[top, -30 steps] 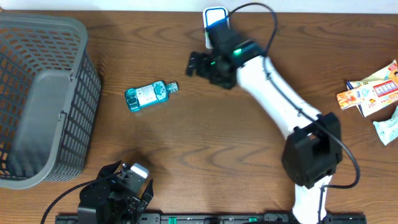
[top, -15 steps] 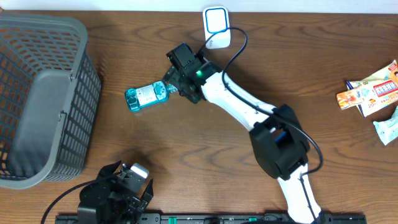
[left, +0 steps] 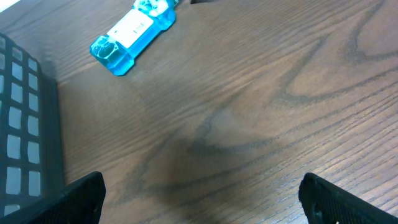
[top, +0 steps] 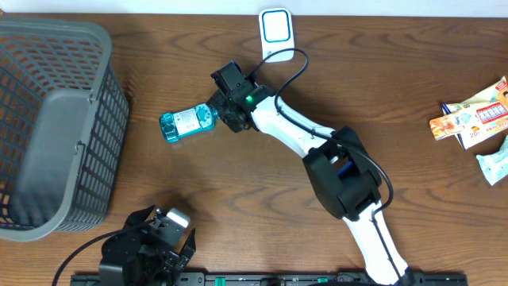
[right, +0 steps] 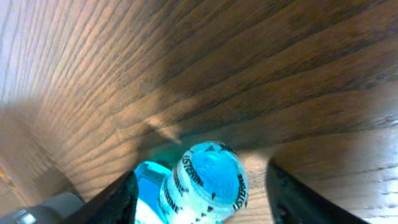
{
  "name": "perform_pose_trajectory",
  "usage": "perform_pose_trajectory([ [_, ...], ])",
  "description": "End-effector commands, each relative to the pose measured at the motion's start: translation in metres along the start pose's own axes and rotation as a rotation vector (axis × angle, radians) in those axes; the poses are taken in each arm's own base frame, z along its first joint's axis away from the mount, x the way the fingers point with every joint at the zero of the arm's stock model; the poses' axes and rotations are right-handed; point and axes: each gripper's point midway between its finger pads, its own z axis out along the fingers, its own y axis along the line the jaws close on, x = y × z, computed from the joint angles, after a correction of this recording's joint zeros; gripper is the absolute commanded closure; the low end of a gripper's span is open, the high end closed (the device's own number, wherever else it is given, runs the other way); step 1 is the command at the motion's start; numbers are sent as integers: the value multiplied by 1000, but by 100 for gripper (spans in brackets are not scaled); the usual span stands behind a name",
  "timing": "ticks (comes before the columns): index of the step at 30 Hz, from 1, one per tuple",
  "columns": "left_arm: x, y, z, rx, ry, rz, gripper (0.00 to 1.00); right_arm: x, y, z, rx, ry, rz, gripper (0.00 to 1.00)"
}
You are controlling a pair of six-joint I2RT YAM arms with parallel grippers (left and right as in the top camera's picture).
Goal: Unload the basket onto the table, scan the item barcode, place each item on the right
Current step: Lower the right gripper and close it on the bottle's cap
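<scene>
We see the blue mouthwash bottle (top: 187,121) lying on its side on the counter (top: 238,199), between the basket (top: 103,48) and the white scanner (top: 275,30). Our right hand (top: 216,111) straddles its cap (right: 208,177), fingers apart on either side. Our left hand (left: 202,190) hangs spread wide near the counter's front edge.
</scene>
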Motion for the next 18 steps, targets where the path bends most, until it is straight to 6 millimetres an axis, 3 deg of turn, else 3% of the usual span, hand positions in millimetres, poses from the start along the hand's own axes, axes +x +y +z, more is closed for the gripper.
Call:
perform_pose_trajectory([
  [1, 4, 1, 1, -9, 19, 5, 1, 7, -23, 23, 61, 4, 8, 43],
  [9, 4, 1, 1, -9, 19, 5, 1, -9, -27, 24, 79, -58, -115, 60],
  [14, 4, 1, 1, -9, 19, 5, 1, -10, -30, 23, 84, -18, -244, 86],
  [18, 4, 1, 1, -9, 19, 5, 1, -20, -49, 13, 165, -6, -232, 96],
])
